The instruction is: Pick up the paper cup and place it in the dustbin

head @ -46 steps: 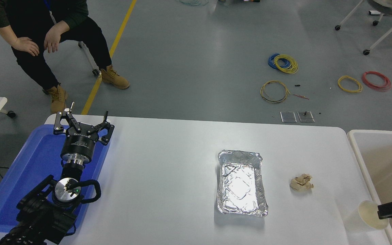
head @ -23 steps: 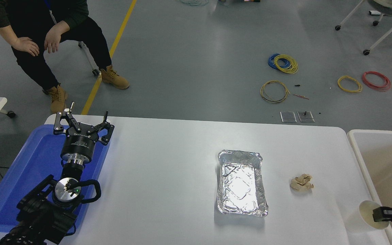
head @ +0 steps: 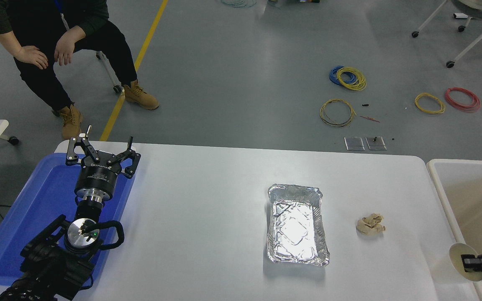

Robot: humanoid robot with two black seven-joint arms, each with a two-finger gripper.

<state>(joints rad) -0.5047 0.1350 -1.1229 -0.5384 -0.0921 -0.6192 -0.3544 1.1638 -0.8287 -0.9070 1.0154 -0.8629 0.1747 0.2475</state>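
Note:
The small white paper cup (head: 458, 256) stands upright at the table's right edge, beside the white rim of the dustbin (head: 441, 193), its cream inside facing me. My right gripper (head: 472, 262) comes in from the right edge and is shut on the cup's rim. The dustbin is the large beige-lined bin at the far right; only its left part shows. My left gripper (head: 102, 147) is open and parked over the blue tray at the lower left.
A crinkled foil tray (head: 295, 224) lies right of the table's middle. A crumpled tan paper wad (head: 370, 224) lies between it and the bin. A flat blue tray (head: 27, 217) sits at the left edge. A person sits beyond the far left corner.
My right gripper has come down and closed on the cup, which still stands on the table top. The left arm has not moved.

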